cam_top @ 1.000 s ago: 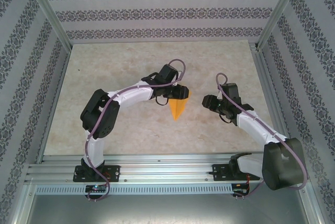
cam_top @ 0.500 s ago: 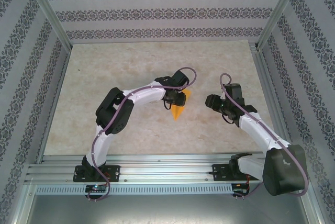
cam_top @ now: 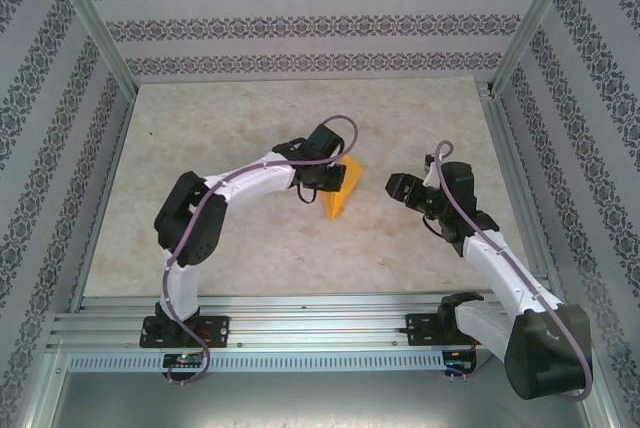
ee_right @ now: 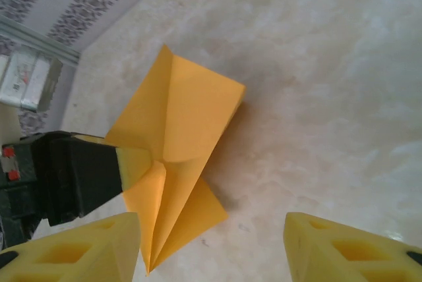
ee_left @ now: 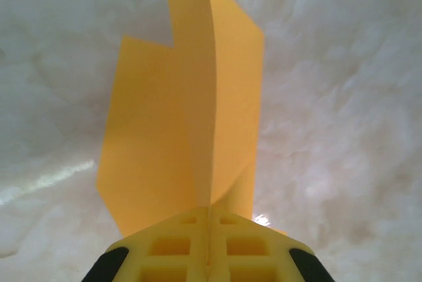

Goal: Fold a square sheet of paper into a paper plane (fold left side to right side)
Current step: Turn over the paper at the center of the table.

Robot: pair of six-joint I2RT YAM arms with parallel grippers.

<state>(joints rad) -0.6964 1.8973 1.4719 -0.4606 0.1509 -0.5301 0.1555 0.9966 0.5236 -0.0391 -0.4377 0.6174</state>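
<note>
The orange-yellow sheet of paper (cam_top: pixel 341 198) lies mid-table, folded into a pointed dart shape with its tip toward the near edge. One flap of the paper (ee_left: pixel 173 130) stands up off the table, curving upward. My left gripper (cam_top: pixel 333 177) is shut on the raised fold, and its yellow pads (ee_left: pixel 209 215) meet with the paper pinched between them. In the right wrist view the paper (ee_right: pixel 181 114) has the left fingertip (ee_right: pixel 134 163) gripping its edge. My right gripper (cam_top: pixel 398 187) hovers open just right of the paper, its jaws (ee_right: pixel 211 249) wide apart with nothing between them.
The marble-patterned tabletop (cam_top: pixel 220 128) is bounded by patterned walls and metal frame posts (cam_top: pixel 92 18). An aluminium rail (cam_top: pixel 300 326) runs along the near edge with both arm bases on it.
My left gripper has closed on the paper's fold. My right gripper has risen and opened wider.
</note>
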